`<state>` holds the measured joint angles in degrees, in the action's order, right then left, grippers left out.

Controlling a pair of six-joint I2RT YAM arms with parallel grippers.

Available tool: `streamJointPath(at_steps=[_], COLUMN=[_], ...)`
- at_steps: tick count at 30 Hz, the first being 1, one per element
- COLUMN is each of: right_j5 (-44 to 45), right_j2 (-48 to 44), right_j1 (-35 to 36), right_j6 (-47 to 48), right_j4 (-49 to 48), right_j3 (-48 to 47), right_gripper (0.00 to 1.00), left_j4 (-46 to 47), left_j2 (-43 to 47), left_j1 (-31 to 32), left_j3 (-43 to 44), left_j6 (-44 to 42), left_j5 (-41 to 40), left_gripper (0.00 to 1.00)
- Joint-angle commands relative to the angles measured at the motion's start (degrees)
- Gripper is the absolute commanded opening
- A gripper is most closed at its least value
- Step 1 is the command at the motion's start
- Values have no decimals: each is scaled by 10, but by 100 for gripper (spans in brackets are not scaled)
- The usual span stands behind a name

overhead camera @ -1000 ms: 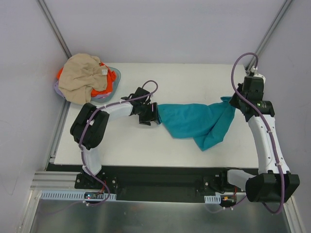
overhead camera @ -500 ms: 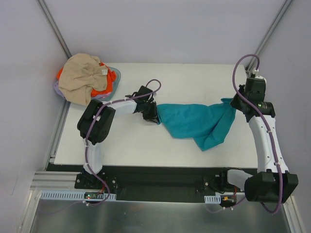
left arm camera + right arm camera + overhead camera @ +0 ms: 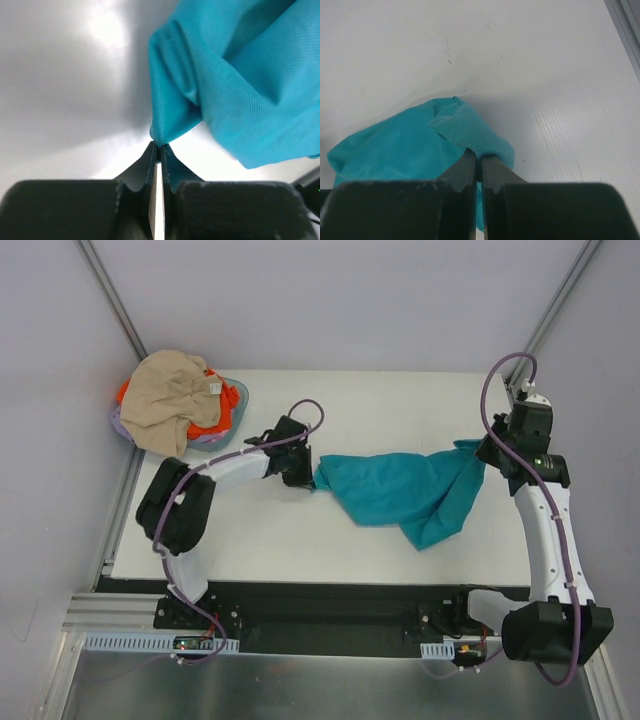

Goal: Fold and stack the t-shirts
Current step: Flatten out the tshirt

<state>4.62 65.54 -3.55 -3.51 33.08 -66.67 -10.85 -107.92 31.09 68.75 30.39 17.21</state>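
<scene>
"So where did the plain teal-blue cloth t-shirt (image 3: pixel 400 490) lie?"

"Across the middle of the white table (image 3: pixel 400 400), strung out with its long axis running left to right between the two arms, its bulk sagging toward the near edge."

"And the jaws?"

"Left jaws pinched tight on the shirt's left tip, right jaws clamped on a bunched corner at its right end. The cloth lay rightward of the left jaws and leftward of the right, so spreading it likely hinged on pulling along that line."
</scene>
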Motion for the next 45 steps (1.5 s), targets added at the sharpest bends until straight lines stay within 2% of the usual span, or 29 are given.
streamJointPath(at_steps=[1, 3, 7, 10, 15, 20, 22, 26, 30, 33, 37, 40, 42, 43, 44, 45], right_j5=[-23, -13, 15, 8, 17, -18, -63, -113, -83, -79, -31, -15, -23, -25, -28, -33], right_j2=[-61, -91, -141, -182, -236, -268, -277, -292, -299, -275, -184, -82, 15, 53, 93, 172], right_j1=[-5, -5, -5, -5, -6, -5, -5, -5, -5, -5, -5, -5, -5, -5, -5, -5], right_j6=[25, 26, 23, 22, 30, 30, 31, 31, 31, 31, 32, 58, 72, 75, 81, 89], right_j4=[-39, -37, -30, -29, -24, -7, -4, -3, 10, 15, 2, -38, -71, -83, -78, -67], right_j3=[-11, -24, -53, -79, -129, -211, -245, -275, -279, -257, -189, -124, -87, -90, -100, -116], right_gripper=[1, 1, 1, 1, 1, 1, 2, 4, 5, 6, 8, 6, 6, 15, 23, 32], left_j4=[-43, -71, -88, -91, -90, -90, -90, -90, -90, -90, -91, -96, -109, -114, -115, -122], left_j2=[180, 256, 372, 452, 580, 677, 706, 739, 744, 715, 632, 566, 509, 491, 471, 434], left_j1=[1, 1, 1, 1, 1, 1, 1, 1, 1, 1, 1, -8, -29, -62, -84, -101], left_j3=[-22, -23, 7, 47, 100, 148, 164, 207, 201, 163, 79, -14, -75, -94, -126, -136], left_j6=[-37, -43, -75, -111, -161, -195, -205, -214, -210, -196, -147, -76, -32, 2, 13, 35], left_j5=[-214, -309, -422, -470, -500, -454, -434, -407, -398, -438, -502, -499, -455, -372, -330, -305], left_gripper=[0, 0, 0, 0, 0, 0, 0, 0, 0, 0, 0, 6, 19, 31, 58, 74])
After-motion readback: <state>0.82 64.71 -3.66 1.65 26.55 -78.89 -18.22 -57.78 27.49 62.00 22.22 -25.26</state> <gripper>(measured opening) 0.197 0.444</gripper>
